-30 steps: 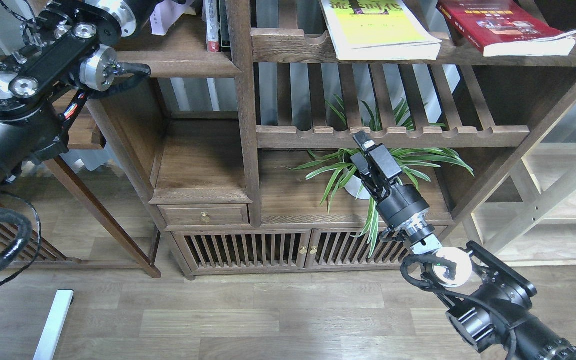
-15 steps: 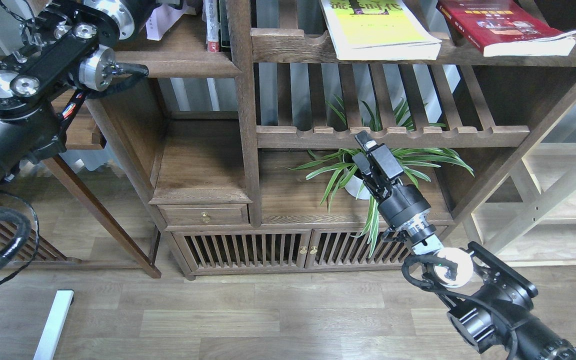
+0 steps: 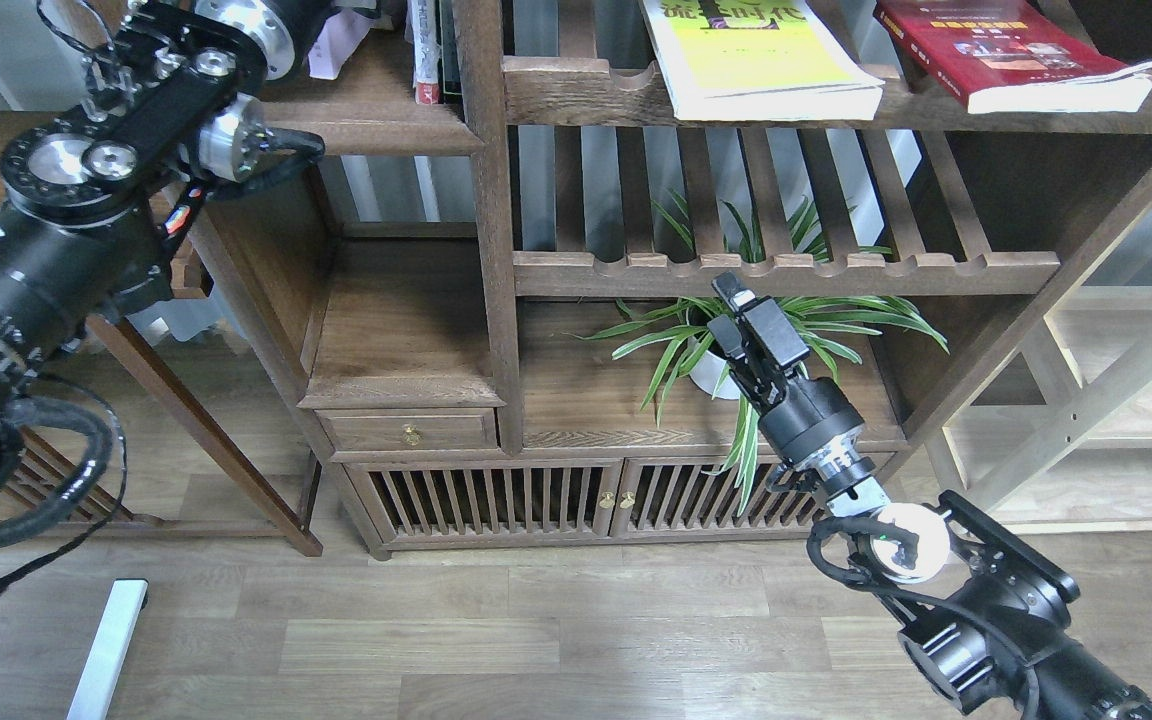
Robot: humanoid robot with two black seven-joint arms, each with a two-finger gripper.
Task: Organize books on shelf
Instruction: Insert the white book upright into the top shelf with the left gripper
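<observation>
A yellow-green book (image 3: pixel 751 60) and a dark red book (image 3: pixel 1006 50) lie flat on the top slatted rack, their white page edges facing me. A corner of the pale lavender book (image 3: pixel 324 48) shows at the top left, just above the solid dark-brown shelf (image 3: pixel 366 125). It hangs right at the far end of my left arm. My left gripper (image 3: pixel 336 12) is cut off by the top edge, so its fingers are hidden. My right gripper (image 3: pixel 748 308) hangs in front of the plant, below the lower rack, fingers together and holding nothing.
A potted spider plant (image 3: pixel 696 345) stands on the low board behind my right gripper. Narrow upright books (image 3: pixel 426 50) stand on the shelf by the post. Below are a drawer (image 3: pixel 406 430) and slatted cabinet doors (image 3: pixel 496 500). A white bar (image 3: pixel 106 650) lies on the floor.
My left arm has swung to the right and slightly downward, and the lavender book's corner has shifted a little with it. My right gripper has drifted slightly down and right.
</observation>
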